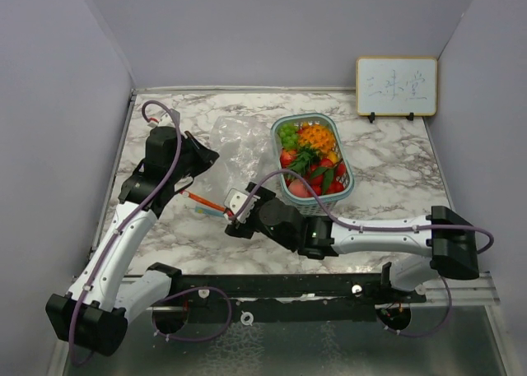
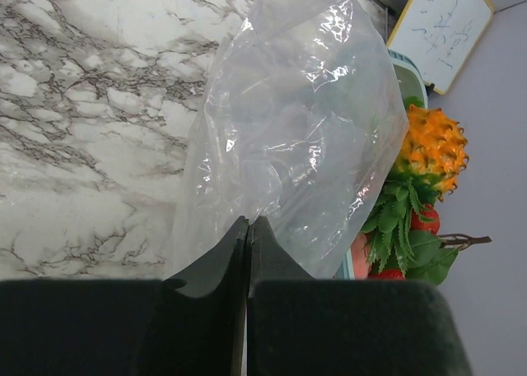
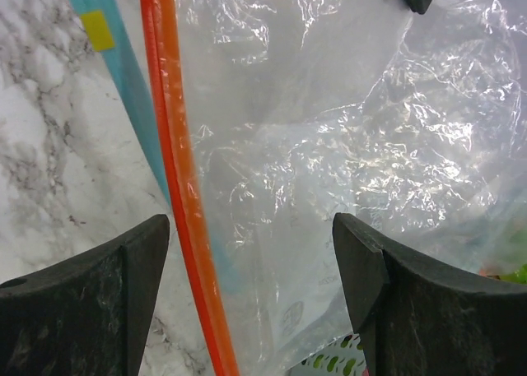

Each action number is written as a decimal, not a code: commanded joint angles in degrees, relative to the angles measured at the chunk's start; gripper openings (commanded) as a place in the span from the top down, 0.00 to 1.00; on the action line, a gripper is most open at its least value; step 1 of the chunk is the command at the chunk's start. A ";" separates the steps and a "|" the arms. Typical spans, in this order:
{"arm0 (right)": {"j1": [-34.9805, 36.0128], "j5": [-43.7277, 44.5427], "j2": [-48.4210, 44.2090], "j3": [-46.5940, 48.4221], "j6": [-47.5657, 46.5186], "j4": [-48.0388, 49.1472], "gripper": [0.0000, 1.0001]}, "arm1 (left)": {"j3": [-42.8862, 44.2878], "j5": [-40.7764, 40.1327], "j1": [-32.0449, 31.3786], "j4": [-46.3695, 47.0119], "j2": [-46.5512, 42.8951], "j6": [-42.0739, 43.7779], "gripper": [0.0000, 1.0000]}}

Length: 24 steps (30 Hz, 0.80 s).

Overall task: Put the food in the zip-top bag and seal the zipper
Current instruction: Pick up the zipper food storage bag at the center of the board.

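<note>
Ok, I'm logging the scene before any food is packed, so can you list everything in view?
bag: one, clear, left of the basket
zipper: one, orange, bag's near edge
strip: one, teal with yellow patch, beside the zipper
basket: one, teal, mid-table
food: several pieces, green, orange, red, in the basket
whiteboard: one, white, wood frame, back right
table: one, marble
left fingers: black, shut above the bag
right fingers: black, open over the zipper

It was a lab test cell. Plain lavender walls [image 1: 247,30] boxed in a marble-patterned table [image 1: 395,178] with a small whiteboard [image 1: 396,85] at the back.
</note>
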 commanded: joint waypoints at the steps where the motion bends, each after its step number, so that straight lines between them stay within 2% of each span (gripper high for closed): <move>1: 0.37 7.30 3.72 0.54 -2.68 6.72 0.19 | 0.52 2.57 0.00 -0.16 -1.02 -0.88 1.00; 6: 0.42 9.52 5.88 0.56 -3.32 9.51 0.23 | 0.10 3.18 -0.05 0.09 -1.55 -0.97 1.00; 13: 0.31 15.40 4.72 -0.87 -3.25 14.38 0.44 | -0.71 2.96 0.00 -0.12 -2.16 -0.18 1.00; 15: 0.27 17.06 4.37 -1.02 -3.45 15.01 0.54 | -1.28 3.24 -0.02 0.44 -2.40 -0.42 1.00; 18: 0.20 18.70 3.40 -1.22 -2.78 16.08 0.78 | -2.00 3.21 -0.01 0.86 -2.64 -0.23 1.00; 20: 0.11 18.21 2.12 -0.39 -1.06 14.73 0.98 | -2.85 3.02 -0.02 1.47 -3.05 0.42 1.00; 21: 0.02 17.80 1.51 0.01 -0.06 13.94 0.99 | -3.21 2.96 0.00 1.69 -3.40 0.82 1.00; 22: -0.12 17.33 0.90 0.63 1.14 12.71 0.99 | -3.50 2.69 -0.03 1.95 -3.71 1.26 0.91; 23: -0.36 16.56 0.40 1.23 2.33 11.37 0.99 | -3.66 2.35 -0.03 2.01 -4.12 2.01 0.76; 24: -0.68 15.63 -0.09 2.03 4.01 9.62 0.99 | -3.58 1.81 0.00 1.84 -4.58 2.99 0.55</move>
